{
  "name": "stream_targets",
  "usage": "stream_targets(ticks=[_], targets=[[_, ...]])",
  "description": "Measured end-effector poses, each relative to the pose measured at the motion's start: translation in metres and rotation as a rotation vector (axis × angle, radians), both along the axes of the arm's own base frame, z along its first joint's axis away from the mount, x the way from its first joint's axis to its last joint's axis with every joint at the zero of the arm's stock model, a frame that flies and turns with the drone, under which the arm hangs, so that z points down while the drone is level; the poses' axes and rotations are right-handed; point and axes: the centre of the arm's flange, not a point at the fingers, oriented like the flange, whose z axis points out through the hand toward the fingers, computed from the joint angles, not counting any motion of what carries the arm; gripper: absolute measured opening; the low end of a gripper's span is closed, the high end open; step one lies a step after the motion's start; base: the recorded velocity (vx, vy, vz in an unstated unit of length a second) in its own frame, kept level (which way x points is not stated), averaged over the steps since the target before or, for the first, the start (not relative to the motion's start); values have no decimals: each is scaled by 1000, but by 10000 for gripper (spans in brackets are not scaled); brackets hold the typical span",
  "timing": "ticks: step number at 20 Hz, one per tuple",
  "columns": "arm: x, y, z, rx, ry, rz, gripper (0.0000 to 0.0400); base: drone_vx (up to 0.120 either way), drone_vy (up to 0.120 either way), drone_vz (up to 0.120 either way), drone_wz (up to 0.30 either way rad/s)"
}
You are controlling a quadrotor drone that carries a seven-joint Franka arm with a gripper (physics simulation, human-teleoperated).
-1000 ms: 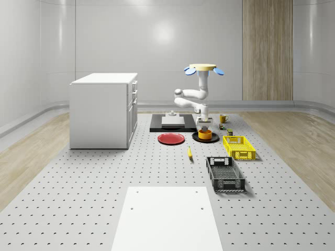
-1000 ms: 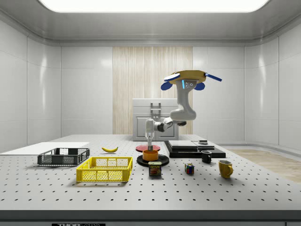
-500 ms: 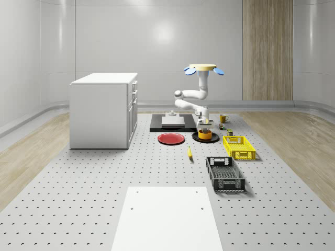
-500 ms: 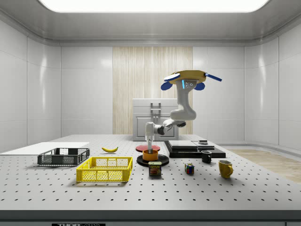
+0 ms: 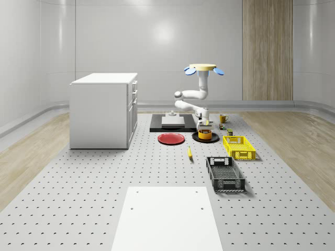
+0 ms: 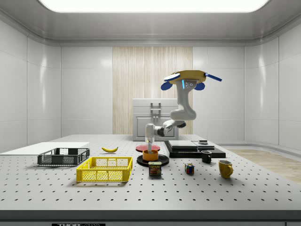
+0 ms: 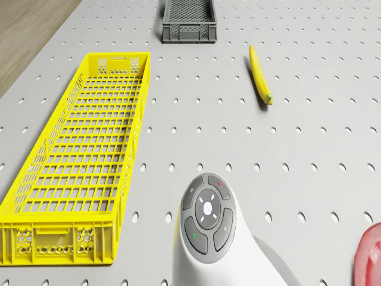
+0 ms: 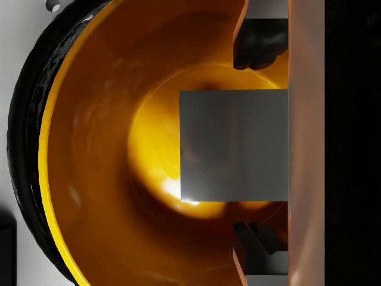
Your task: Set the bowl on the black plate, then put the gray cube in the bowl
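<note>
Gripper [image 8: 259, 143] spread, lowered slightly since a second ago, above gray cube [image 8: 233, 146] resting in bowl [image 6: 150, 155] on black plate [image 6: 164, 159]. Drone [image 6: 187, 76] hovers unchanged.

The bowl [image 6: 150, 155] sat on the plate [image 6: 141, 160], the cube [image 8: 233, 145] apparently inside it; a crate [image 6: 105, 169] lay toward the side view's left, nearer the camera.

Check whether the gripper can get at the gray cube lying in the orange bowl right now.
Probably yes. The drone hovers near the black plate, and the gripper hangs straight above the orange bowl, its open fingers either side of the gray cube, with nothing between them.
</note>
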Motion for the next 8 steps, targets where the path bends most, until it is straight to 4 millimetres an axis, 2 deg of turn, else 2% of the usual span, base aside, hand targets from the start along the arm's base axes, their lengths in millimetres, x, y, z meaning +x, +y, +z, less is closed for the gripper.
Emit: stream_targets(ticks=[8], targets=[[0,0,-19,0,0,0,397,0,0,0,0]])
